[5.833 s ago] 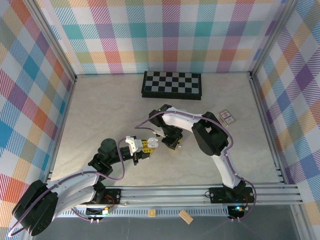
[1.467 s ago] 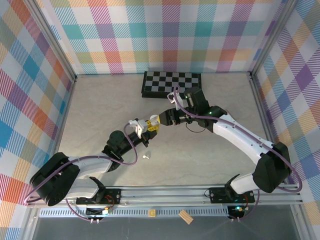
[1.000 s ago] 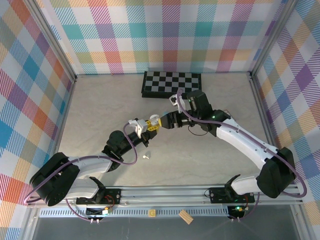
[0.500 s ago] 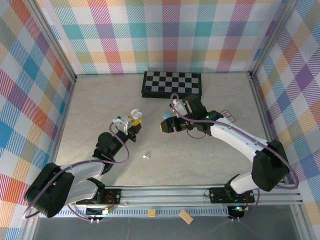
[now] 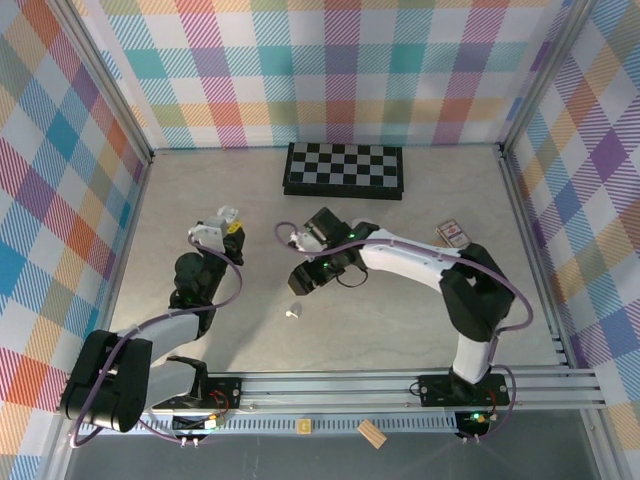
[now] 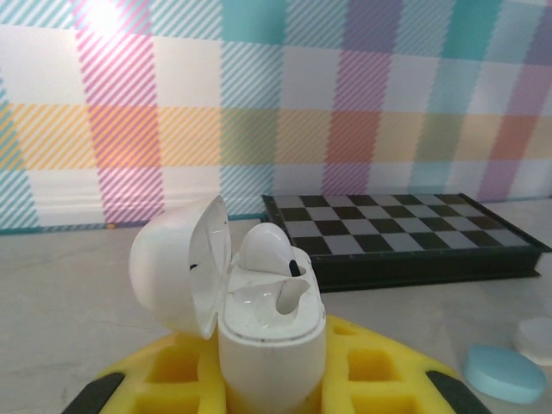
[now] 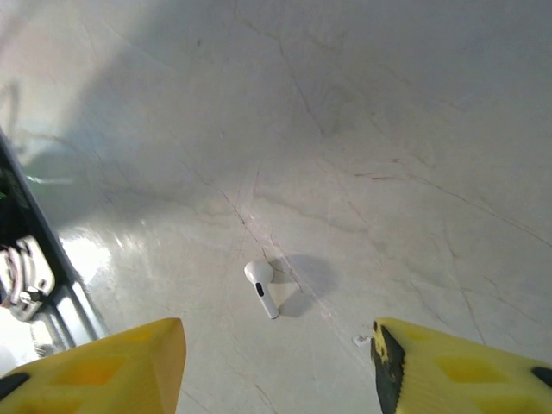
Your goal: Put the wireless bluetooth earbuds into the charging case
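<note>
We've got the left jaws clamped on the charging case (image 6: 272,341), which looks lifted clear of the counter (image 5: 400,330). Its lid (image 6: 177,259) is flipped open to one side. A seated earbud (image 6: 266,248) sits in one socket, and the socket next to it looks empty.

The right jaws stand apart w/ nothing between the yellow pads (image 7: 103,366). They point down at a loose earbud (image 7: 261,288), white, lying on its side on bare counter, well apart from the case (in the overhead view it's the small white speck just below the right wrist).

So, as we judge it, the pick comes next, and that's where most of the trouble sits:

- The bud is tiny, smooth and rounded vs. wide blocky pads. If they close off-centre it'll prob. squirt sideways or roll away.
- Come down too low and the pads scrape the counter; stay too high and they shut on air.
- It matters how we grab it. If the pads cover the stem, or the bud ends up twisted, the stem won't line up w/ the free socket.
- At insertion, a misaligned push could knock the seated earbud loose, tip the case in the left jaws, or nudge the lid shut.
- The two arms must work v. close together there, so pad-on-pad contact is a real risk.
</note>
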Action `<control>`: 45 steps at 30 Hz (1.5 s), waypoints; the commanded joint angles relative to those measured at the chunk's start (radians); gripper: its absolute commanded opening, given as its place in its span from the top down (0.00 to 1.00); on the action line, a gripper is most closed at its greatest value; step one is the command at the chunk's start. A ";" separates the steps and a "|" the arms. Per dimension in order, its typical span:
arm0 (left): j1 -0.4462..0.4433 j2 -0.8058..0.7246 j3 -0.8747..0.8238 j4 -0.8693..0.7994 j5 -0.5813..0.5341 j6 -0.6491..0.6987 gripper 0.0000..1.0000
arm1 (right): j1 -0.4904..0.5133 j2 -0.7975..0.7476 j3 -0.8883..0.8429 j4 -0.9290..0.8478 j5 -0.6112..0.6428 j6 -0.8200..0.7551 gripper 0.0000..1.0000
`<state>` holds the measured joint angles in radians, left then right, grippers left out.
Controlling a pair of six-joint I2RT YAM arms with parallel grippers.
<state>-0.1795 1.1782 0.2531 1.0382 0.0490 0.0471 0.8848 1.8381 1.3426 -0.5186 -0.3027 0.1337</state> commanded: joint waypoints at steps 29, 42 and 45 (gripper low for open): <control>0.202 -0.004 0.085 -0.061 0.052 -0.063 0.96 | 0.204 0.481 0.575 -0.563 0.254 -0.158 0.63; 0.202 -0.003 0.088 -0.058 0.073 -0.073 0.96 | 0.209 0.529 0.619 -0.629 0.270 -0.129 0.68; 0.202 -0.002 0.087 -0.058 0.073 -0.074 0.96 | 0.209 0.531 0.625 -0.637 0.267 -0.123 0.71</control>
<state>0.0101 1.1835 0.3115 0.9684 0.1040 -0.0116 1.0832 2.3413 1.9488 -1.1000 -0.0254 -0.0074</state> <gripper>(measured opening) 0.190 0.300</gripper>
